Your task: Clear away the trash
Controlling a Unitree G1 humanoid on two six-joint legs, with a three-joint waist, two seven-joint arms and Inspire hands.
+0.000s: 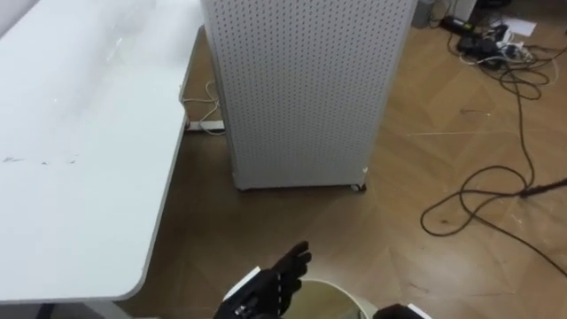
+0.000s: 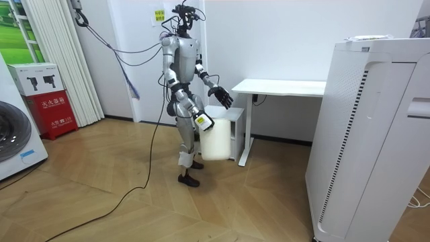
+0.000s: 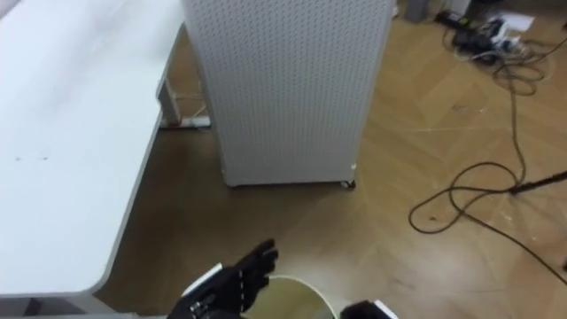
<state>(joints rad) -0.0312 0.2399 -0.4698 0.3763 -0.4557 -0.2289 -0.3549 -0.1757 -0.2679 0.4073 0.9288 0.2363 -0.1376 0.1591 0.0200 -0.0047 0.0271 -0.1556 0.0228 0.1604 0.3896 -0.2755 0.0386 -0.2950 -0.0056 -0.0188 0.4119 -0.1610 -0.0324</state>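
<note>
I hold a white waste bin (image 2: 216, 142) off the floor at my right side; its round rim (image 1: 341, 291) shows at the bottom edge of the left eye view. My right hand (image 2: 203, 122) is curled on the bin's top edge, and its wrist (image 1: 403, 312) shows beside the rim. My left hand (image 1: 276, 282) is open, fingers spread, stretched forward just above the bin's rim and holding nothing. In the room view that left hand (image 2: 220, 96) reaches toward the white desk (image 2: 282, 87). I see no loose garbage on the desk or floor.
The white desk (image 1: 80, 151) fills the left side, its edge close to my left arm. A white perforated cabinet (image 1: 301, 89) on castors stands straight ahead. Black cables (image 1: 496, 190) loop over the wooden floor at right. A tall white appliance (image 2: 369, 134) stands at the room view's right.
</note>
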